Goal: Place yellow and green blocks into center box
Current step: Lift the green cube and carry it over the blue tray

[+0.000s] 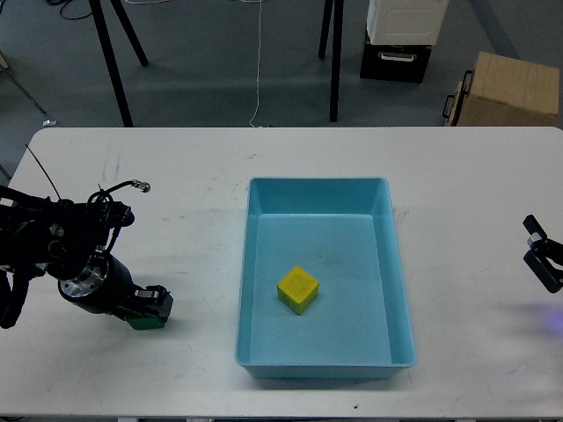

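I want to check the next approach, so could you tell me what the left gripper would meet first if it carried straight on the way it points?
The left gripper is closed around the green block. What it would meet first can't be told; its height above the table is unclear.

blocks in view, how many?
2. The yellow block lies inside the blue tray, near its middle. The green block is seen against the white table left of the tray, at the left end effector, mostly hidden by it.
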Robot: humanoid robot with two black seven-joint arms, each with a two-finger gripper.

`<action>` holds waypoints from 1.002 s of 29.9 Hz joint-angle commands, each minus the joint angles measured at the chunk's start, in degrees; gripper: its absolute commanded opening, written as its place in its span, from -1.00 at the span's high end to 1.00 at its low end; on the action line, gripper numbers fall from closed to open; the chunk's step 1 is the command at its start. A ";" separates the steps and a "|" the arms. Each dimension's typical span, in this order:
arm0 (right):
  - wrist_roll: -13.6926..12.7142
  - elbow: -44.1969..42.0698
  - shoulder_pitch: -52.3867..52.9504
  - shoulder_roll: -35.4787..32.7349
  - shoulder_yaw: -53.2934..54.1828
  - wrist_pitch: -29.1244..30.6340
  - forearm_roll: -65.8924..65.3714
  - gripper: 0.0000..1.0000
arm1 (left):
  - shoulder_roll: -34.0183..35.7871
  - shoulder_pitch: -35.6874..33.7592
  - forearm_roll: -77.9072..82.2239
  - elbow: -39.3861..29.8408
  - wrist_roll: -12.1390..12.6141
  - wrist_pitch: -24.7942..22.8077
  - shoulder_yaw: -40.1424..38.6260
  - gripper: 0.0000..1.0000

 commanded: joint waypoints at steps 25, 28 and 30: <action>0.09 0.00 -0.73 -1.28 1.32 0.00 0.01 -0.97 | -31.50 -28.24 -9.99 1.86 -2.72 -1.59 -2.44 1.00; 0.09 0.00 -0.81 -1.28 1.32 0.00 -0.07 -0.97 | -33.18 -27.97 -9.99 1.95 -2.72 -1.59 -2.36 0.93; 0.09 0.00 -0.81 -1.28 1.32 0.00 -0.07 -0.97 | -33.18 -27.36 -9.99 2.30 -2.90 -1.59 -2.27 0.84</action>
